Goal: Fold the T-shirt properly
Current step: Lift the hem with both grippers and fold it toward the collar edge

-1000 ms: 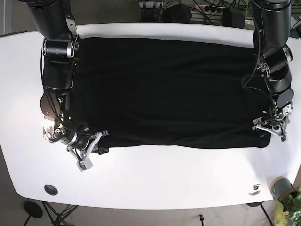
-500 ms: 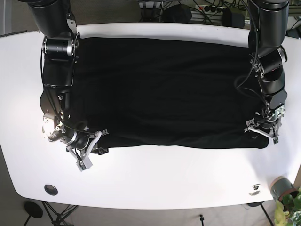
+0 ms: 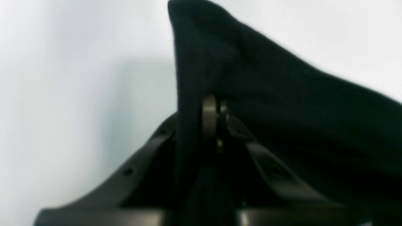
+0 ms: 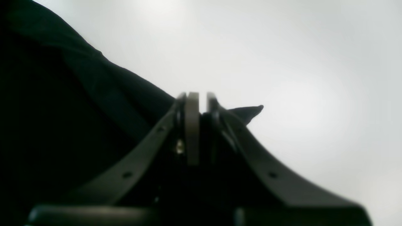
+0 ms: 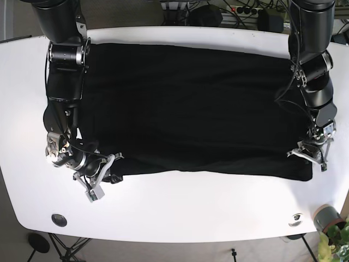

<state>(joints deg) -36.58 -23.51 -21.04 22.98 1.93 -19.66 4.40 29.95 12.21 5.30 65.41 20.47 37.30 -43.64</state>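
So both tools were clamped down on cloth. The left tool (image 3: pixel 216 125) had its jaws pressed together with a peak of the black T-shirt (image 5: pixel 191 103) pinched between them, fabric draped over and rising past the tips in the wrist view. The right tool (image 4: pixel 199 125) had its jaws nearly together with just a thin dark gap, which looked filled with fabric, and a little pointed tip of shirt poked out just past them on one side.

Going outward from there: in the base view the left tool (image 5: pixel 312 154) sat on one near corner of the shirt and the right tool (image 5: pixel 97 173) on the other near corner, so each was at an end of the same hem. Everything else of the shirt lay away from both tools, spread flat across the white bench (image 5: pixel 196 210) toward the arms' bases. Its long axis ran from tool to tool, side to side.

That's the relation I'd say the next move hinged on: the hem was the near edge, the far edge was straight ahead of both tools, and neither arm was closer to it than the other. My guess is a fold would want both corners carried forward together, kept level, or the hem would skew. The hem sagged and wrinkled a bit between the tools, so some slack was there.
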